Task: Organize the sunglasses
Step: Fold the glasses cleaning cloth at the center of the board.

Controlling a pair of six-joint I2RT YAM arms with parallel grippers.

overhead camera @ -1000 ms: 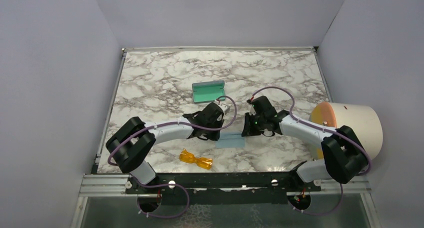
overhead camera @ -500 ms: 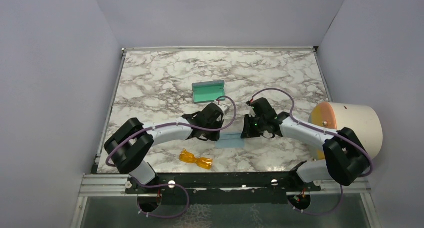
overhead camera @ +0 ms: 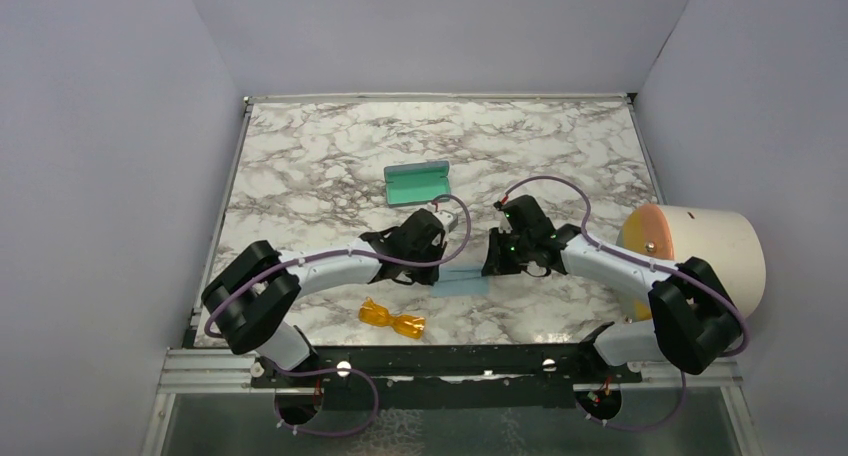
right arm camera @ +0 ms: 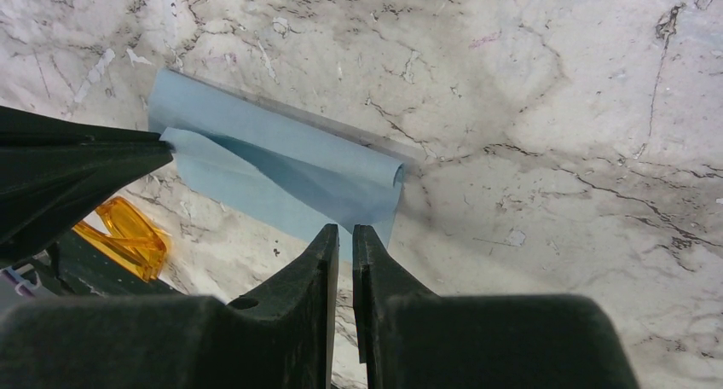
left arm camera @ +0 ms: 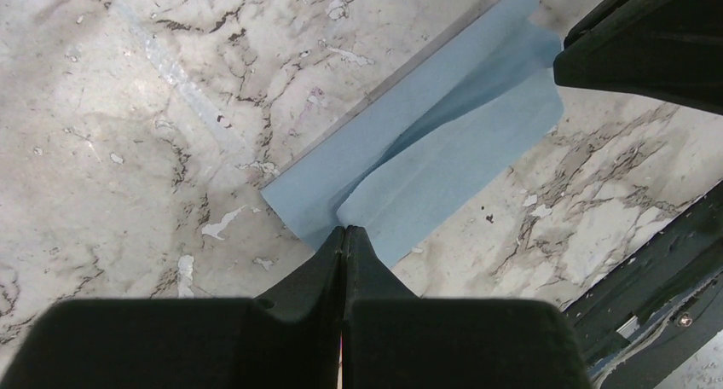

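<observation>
The sunglasses (overhead camera: 392,319), a small folded orange pair, lie near the table's front edge, apart from both grippers; one orange lens (right arm camera: 128,235) shows in the right wrist view. A light blue cloth (overhead camera: 462,281) lies half folded between the grippers. My left gripper (left arm camera: 345,229) is shut on the near-left corner of the cloth (left arm camera: 426,150). My right gripper (right arm camera: 343,229) is at the opposite corner of the cloth (right arm camera: 281,176), with only a thin slit between its fingers. The upper layer is lifted off the lower one. The open blue-grey case (overhead camera: 416,183), teal inside, lies farther back.
A large white cylinder with an orange end (overhead camera: 700,256) lies at the table's right edge beside the right arm. Grey walls close in the marble table (overhead camera: 300,156) on three sides. A black rail (overhead camera: 450,361) runs along the front edge.
Both grippers have crept slightly left, and the left arm's elbow has shifted left. The sunglasses and case have not moved.
</observation>
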